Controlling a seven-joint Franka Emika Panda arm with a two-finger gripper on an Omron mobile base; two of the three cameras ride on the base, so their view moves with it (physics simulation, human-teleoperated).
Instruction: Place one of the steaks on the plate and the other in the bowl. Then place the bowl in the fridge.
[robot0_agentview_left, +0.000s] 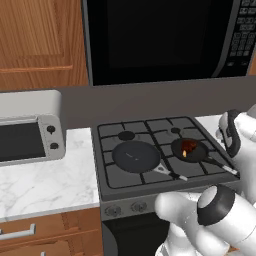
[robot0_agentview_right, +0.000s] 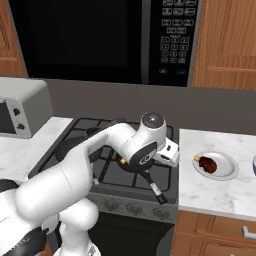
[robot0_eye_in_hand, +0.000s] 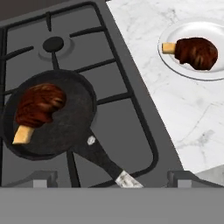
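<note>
One steak (robot0_eye_in_hand: 41, 105) lies in a small black frying pan (robot0_eye_in_hand: 70, 127) on the stove's front right burner, also seen as the steak (robot0_agentview_left: 188, 147) in the left base view. The other steak (robot0_eye_in_hand: 197, 52) rests on the white plate (robot0_eye_in_hand: 188, 29), which stands on the marble counter right of the stove; the plate (robot0_agentview_right: 225, 172) shows again in the right base view. My gripper (robot0_eye_in_hand: 113, 178) hangs open and empty above the pan's handle, between pan and plate. A pale blue sliver of the bowl (robot0_agentview_right: 254, 165) peeks in at the right edge of the right base view. The fridge is out of view.
A larger black pan (robot0_agentview_left: 135, 156) sits on the front left burner. A toaster oven (robot0_agentview_left: 27, 140) stands on the left counter. The microwave (robot0_agentview_left: 160, 35) hangs above the stove, flanked by wooden cabinets (robot0_agentview_right: 225, 40).
</note>
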